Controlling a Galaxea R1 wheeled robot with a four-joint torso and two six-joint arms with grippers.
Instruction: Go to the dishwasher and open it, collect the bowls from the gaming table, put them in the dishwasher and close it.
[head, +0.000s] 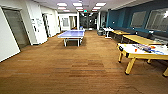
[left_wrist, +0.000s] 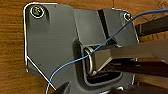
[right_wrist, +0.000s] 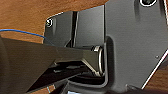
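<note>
Nearest the camera, the head view shows a wide wooden floor of brown planks running forward through an open room.

Both wrist views look straight down at this same wood floor. Each arm's dark plate and jointed bar hang above the boards, and a thin blue cable loops across the plate in the left wrist view. A blue cable also crosses the floor area in the right wrist view. The state of the left fingers cannot be determined, and the same applies to the right fingers.

At the right, near the camera, stands a game table with yellow legs and a pale top. Small orange and dark items lie on its top; what they are cannot be resolved. No green field or rods can be confirmed on it.

Beyond it, along the teal wall on the right, a row of yellow-topped tables extends away from the camera.

In the middle distance, left of centre, stands a blue table-tennis table, well apart from the game table.

On the left, a white wall carries a grey door. At the far end, a corridor opens under ceiling light panels.

The dishwasher cannot be located among these surroundings.
</note>
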